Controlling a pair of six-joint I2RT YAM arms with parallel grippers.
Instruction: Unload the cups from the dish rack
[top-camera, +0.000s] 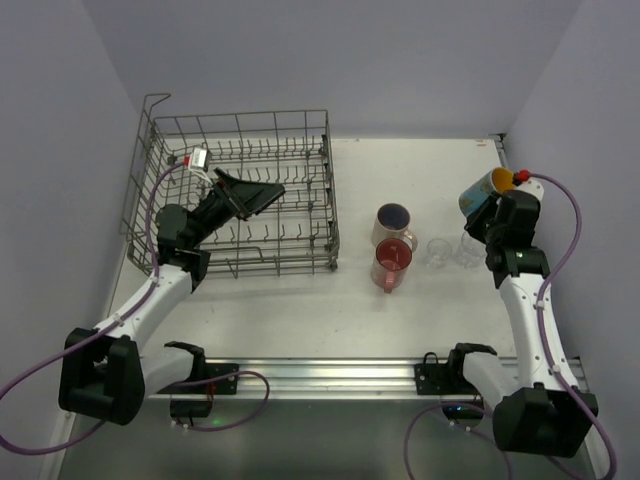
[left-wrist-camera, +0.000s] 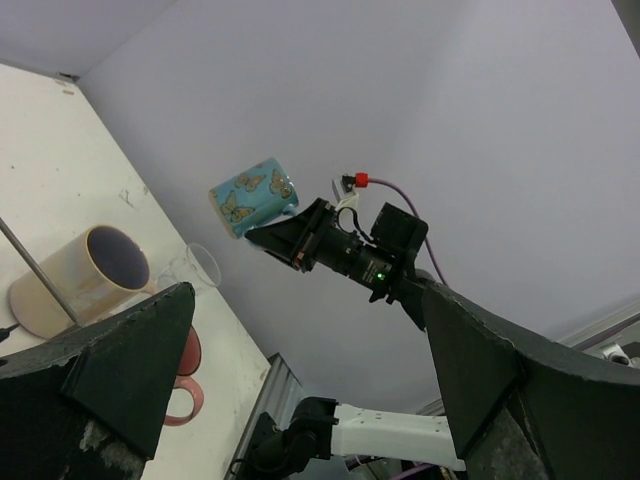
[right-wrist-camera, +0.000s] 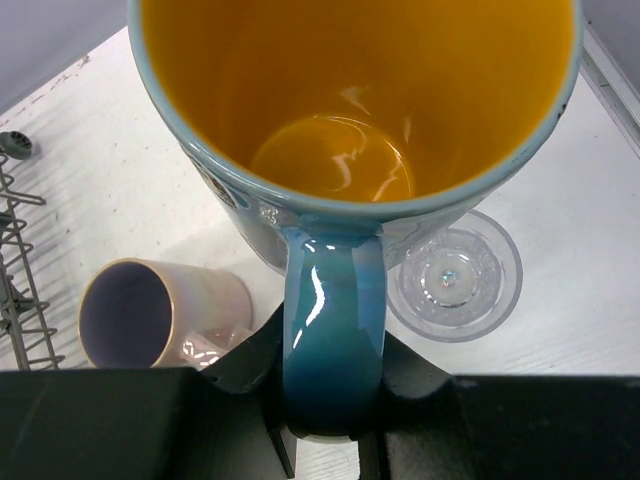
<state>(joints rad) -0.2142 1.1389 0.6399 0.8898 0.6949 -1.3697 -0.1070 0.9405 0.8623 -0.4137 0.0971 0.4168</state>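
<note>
My right gripper is shut on the handle of a blue butterfly mug with an orange inside, held tilted above the table's right side. In the right wrist view the handle sits between the jaws, over a clear glass tumbler. A pale pink-cream mug, a red mug and two clear tumblers stand on the table right of the grey wire dish rack. My left gripper hovers open over the rack's prongs, nothing between its fingers.
The rack fills the back left of the table; its right wall stands close to the pink-cream mug. The side wall rises just right of the held mug. A metal rail runs along the near edge between the arm bases.
</note>
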